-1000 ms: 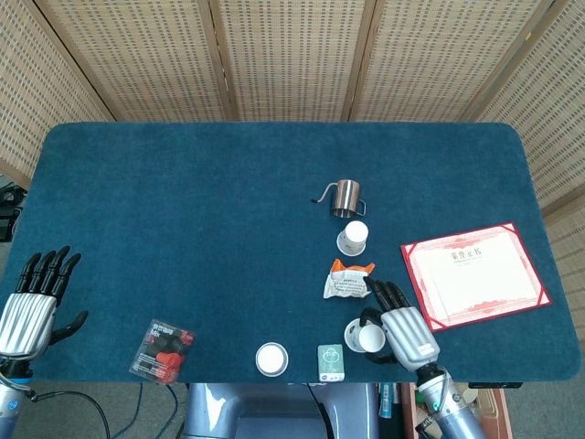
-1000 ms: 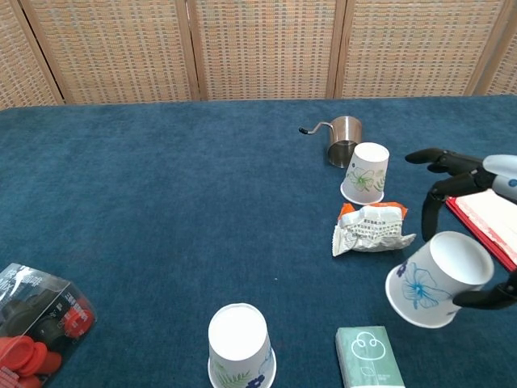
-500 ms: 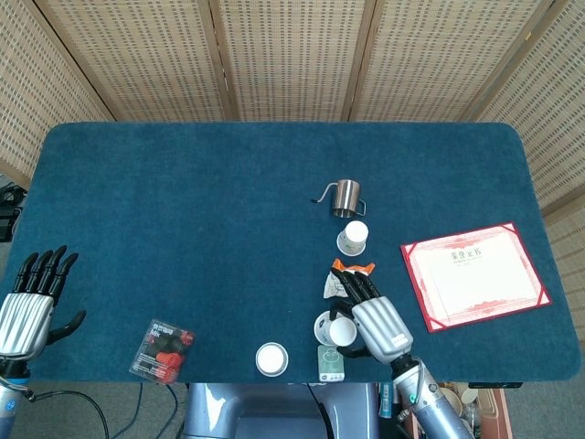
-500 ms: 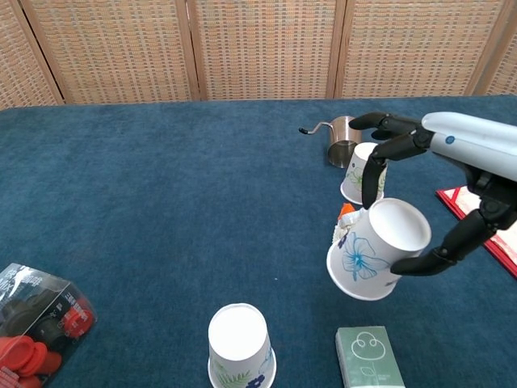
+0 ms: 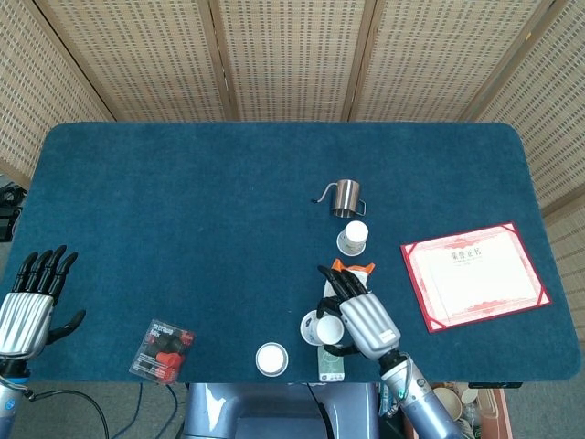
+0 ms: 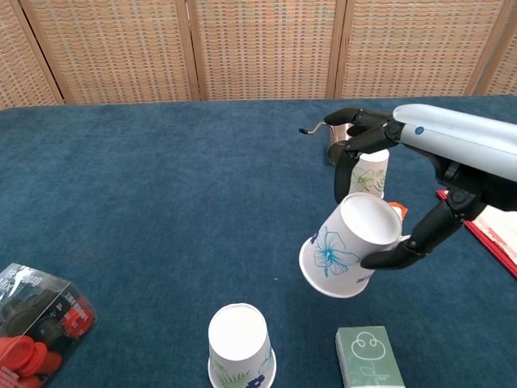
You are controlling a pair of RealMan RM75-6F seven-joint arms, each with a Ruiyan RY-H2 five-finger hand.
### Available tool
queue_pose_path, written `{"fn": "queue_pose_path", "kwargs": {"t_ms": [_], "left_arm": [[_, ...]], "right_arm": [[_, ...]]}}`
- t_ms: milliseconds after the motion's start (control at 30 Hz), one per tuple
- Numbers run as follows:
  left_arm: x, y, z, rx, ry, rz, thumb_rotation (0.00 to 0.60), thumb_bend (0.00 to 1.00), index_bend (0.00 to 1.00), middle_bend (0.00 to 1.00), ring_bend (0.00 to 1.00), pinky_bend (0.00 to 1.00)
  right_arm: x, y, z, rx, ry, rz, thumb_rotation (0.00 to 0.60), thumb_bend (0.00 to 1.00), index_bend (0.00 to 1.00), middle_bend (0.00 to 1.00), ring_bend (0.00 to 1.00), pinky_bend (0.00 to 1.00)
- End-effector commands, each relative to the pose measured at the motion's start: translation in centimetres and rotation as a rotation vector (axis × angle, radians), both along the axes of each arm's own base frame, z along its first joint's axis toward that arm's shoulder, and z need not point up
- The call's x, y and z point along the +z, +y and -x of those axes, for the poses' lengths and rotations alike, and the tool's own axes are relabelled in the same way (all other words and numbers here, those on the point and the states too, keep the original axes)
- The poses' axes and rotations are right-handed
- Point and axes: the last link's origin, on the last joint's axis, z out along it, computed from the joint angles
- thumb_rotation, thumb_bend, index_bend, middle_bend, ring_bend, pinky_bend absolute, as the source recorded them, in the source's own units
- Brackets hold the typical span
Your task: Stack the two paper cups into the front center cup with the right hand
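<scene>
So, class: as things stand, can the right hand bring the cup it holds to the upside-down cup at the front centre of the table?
Probably yes. The right hand holds the blue-flower paper cup in the air, up and to the right of the front centre cup. Only bare blue cloth lies between them; the green packet sits off to the right.
</scene>
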Motion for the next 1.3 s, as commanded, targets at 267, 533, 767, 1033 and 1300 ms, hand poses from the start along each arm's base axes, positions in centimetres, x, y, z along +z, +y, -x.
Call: {"fn": "queue_pose_path", "kwargs": {"t_ms": [267, 533, 767, 1033, 1300], "left_arm": [[0.1, -0.1, 0.0, -0.001, -0.006, -0.001, 0.600, 0.26, 0.00, 0.00, 0.00, 0.00], [0.1, -0.1, 0.0, -0.003, -0.006, -0.002, 0.600, 0.26, 0.00, 0.00, 0.00, 0.00], [0.1, 0.0, 0.0, -0.002, -0.005, -0.001, 0.600, 0.26, 0.00, 0.00, 0.00, 0.00], [0.1, -0.1, 0.1, -0.003, -0.007, -0.001, 0.600, 0.26, 0.00, 0.00, 0.00, 0.00], [0.2, -0.1, 0.1, -0.001, -0.012, -0.002, 0.600, 0.26, 0.00, 0.00, 0.00, 0.00]], "right_arm": [[-0.1, 0.8, -1.7, 0.016, -0.029, -0.015, 0.600, 0.06, 0.52, 0.03, 0.00, 0.00], [-0.4, 1.0, -2.3, 0.024, -0.039, -0.025, 0.600, 0.06, 0.52, 0.03, 0.00, 0.00], [-0.7, 1.2, -2.6, 0.024, -0.049, -0.036, 0.600, 0.06, 0.52, 0.03, 0.00, 0.00], [-1.0, 1.6, -3.1, 0.030, -0.060, -0.048, 0.600, 0.06, 0.52, 0.03, 0.00, 0.00], [-1.3, 2.4, -3.8, 0.041, -0.076, -0.061, 0.600, 0.05, 0.52, 0.03, 0.00, 0.00]]}}
